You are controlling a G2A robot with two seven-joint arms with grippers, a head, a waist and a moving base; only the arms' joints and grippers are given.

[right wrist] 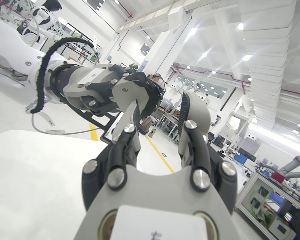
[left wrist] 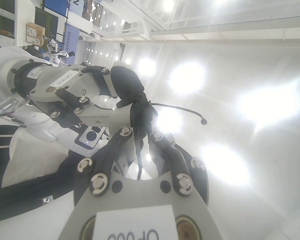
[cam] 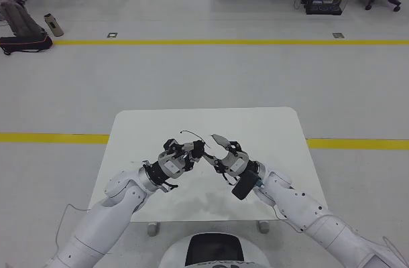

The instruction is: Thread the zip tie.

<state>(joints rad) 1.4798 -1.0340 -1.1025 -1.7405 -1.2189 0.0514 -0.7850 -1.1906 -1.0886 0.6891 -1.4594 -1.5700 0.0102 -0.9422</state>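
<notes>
Left of centre in the top view, my left end effector [cam: 195, 150] hangs over the white counter [cam: 271, 124]. Its fingers are pressed together, pinching the black zip tie [cam: 191, 133]. The strap arcs out of the pinch toward the upper left, free in the air. In the left wrist view its small head [left wrist: 203, 121] sits at the loose end. Just to the right, my right end effector [cam: 224, 142] is partly open, its tips close beside the left one's.
</notes>
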